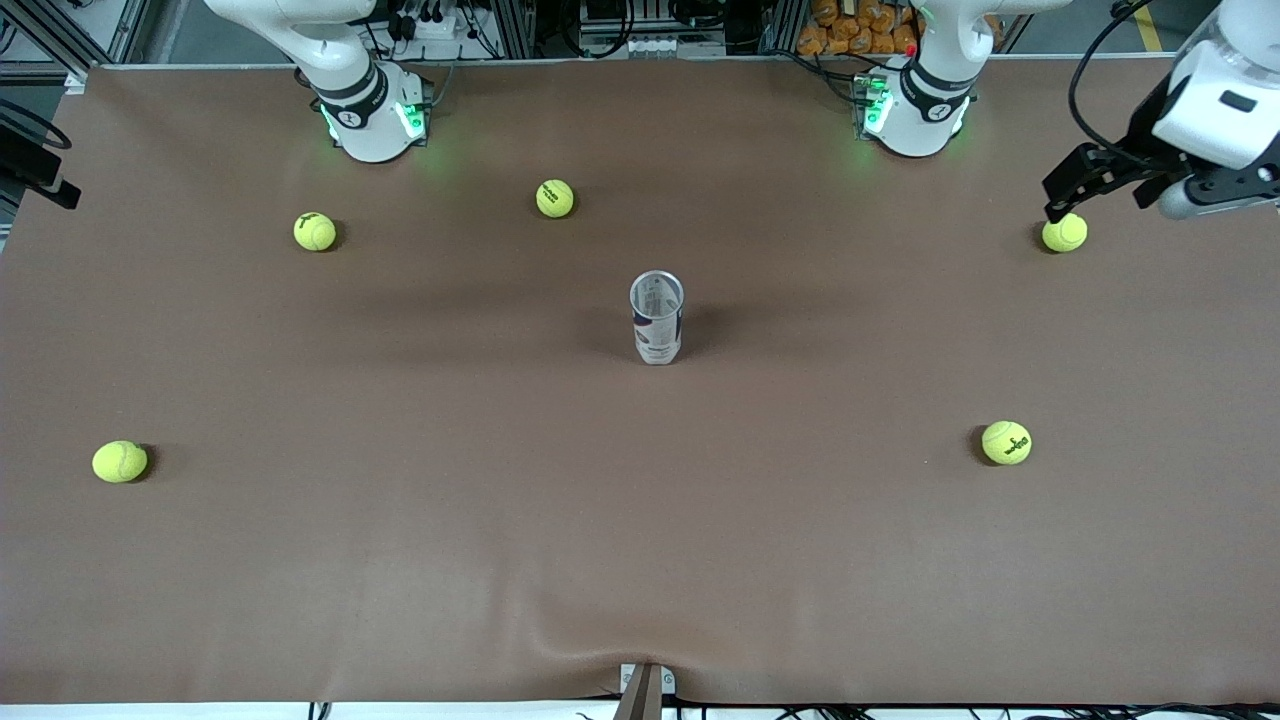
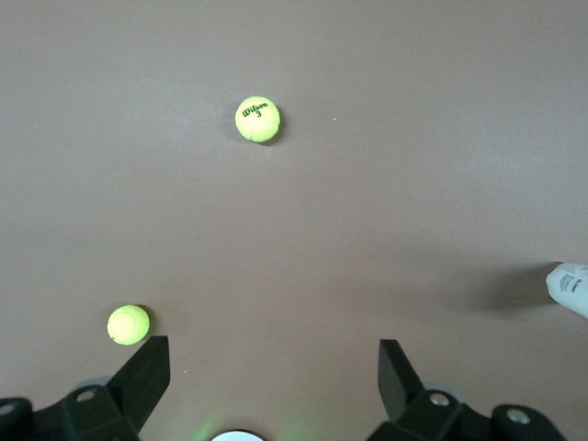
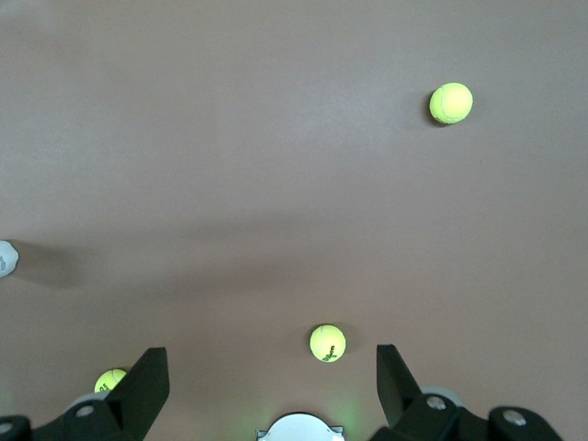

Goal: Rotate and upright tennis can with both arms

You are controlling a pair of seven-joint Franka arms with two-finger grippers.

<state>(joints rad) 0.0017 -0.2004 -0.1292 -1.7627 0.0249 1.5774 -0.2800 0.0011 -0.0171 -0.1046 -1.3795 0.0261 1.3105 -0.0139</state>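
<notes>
The can [image 1: 657, 318] stands upright at the middle of the brown table [image 1: 400, 550], open mouth up, with nothing touching it. The left gripper [image 1: 1075, 185] hangs with its fingers spread wide and empty, above a ball [image 1: 1064, 233] at the left arm's end. The right gripper [image 3: 271, 386] is also wide and empty, high over the table.

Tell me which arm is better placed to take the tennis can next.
Left, marginally. The tennis can stands upright mid-table. Both claws are open, off it: left claw over a tennis ball at its end, right claw partly in view at the front view's left edge.
</notes>
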